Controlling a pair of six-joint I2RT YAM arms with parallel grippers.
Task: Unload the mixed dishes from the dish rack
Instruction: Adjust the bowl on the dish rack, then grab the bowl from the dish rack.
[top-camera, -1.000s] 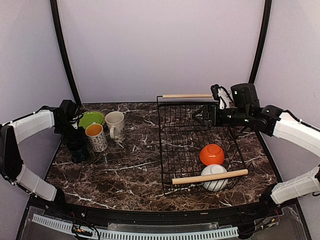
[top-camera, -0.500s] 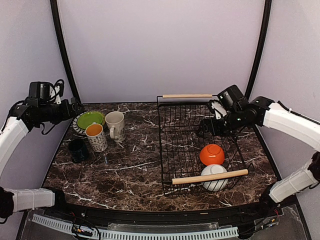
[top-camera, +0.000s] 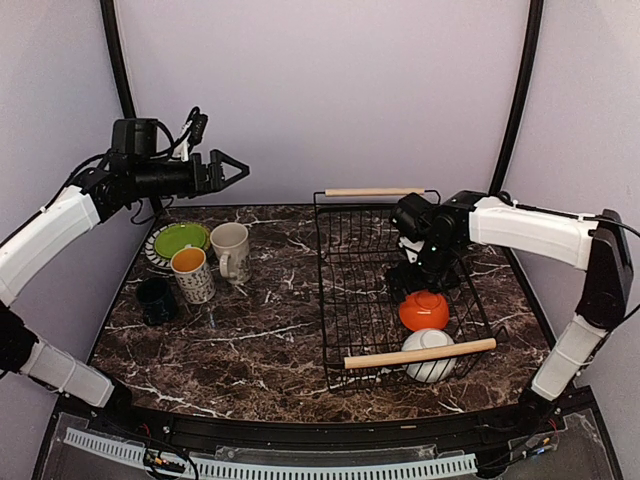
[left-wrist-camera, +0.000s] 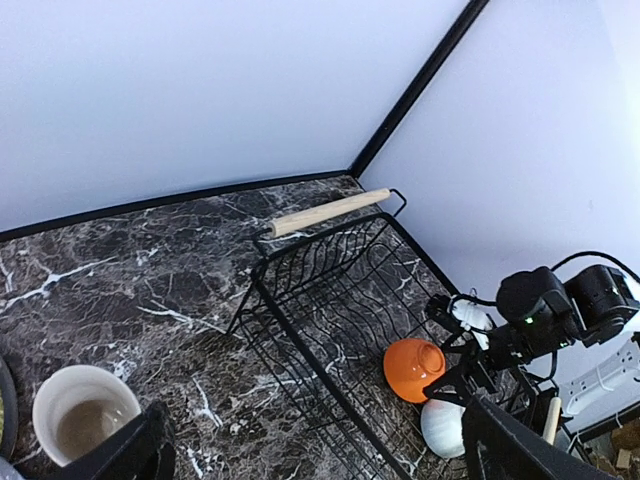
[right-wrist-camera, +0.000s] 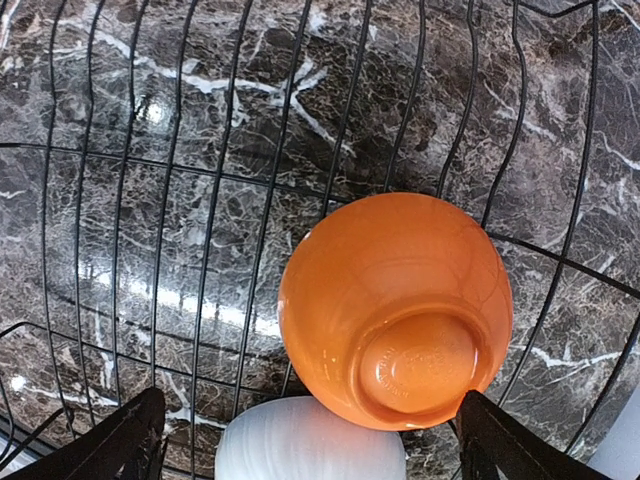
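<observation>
Orange bowl (right-wrist-camera: 395, 310) upturned, ahead between spread right jaws, seemingly untouched

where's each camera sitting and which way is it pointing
Top external: above and behind the bases, looking down on the marble table; both arms show.
Left wrist: held high at the left, looking across to the dish rack; left claw tips at the bottom corners, right arm beyond.
Right wrist: over the rack, looking straight down at the orange bowl; right claw tips at the bottom corners.
Shared: all three show the orange bowl and the white bowl.
</observation>
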